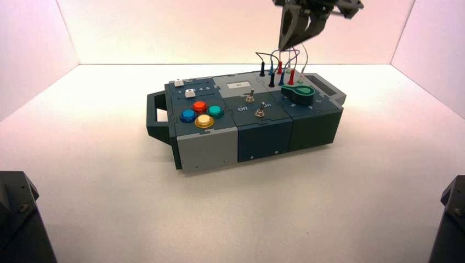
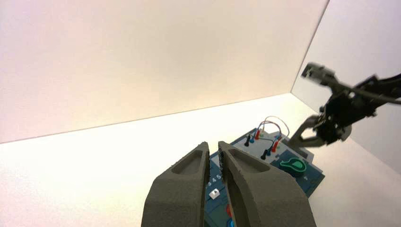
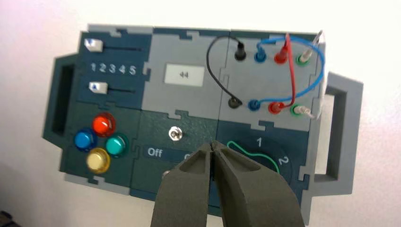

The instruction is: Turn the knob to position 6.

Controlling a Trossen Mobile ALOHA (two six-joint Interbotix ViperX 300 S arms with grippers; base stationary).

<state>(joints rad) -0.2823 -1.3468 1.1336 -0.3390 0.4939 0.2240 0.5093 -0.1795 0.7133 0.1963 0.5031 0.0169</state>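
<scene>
The knob [image 1: 299,92] is a dark green teardrop with a brighter green top, on the box's right front part. My right gripper [image 1: 286,46] hangs shut and empty above the box's back right, over the wires and clear of the knob. In the right wrist view its fingertips [image 3: 213,144] meet and hide part of the knob [image 3: 257,159]; the numerals 1 and 2 show beside it. My left gripper [image 2: 213,144] is slightly open and empty, away from the box, looking across at the knob [image 2: 293,165] and the right gripper [image 2: 302,139].
The box [image 1: 208,150] has two toggle switches [image 1: 249,98], four coloured push buttons [image 1: 204,120], two white sliders [image 1: 190,93], a small display [image 3: 184,74] and looped wires [image 1: 279,66]. It has handles at both ends [image 1: 156,115]. White walls enclose the table.
</scene>
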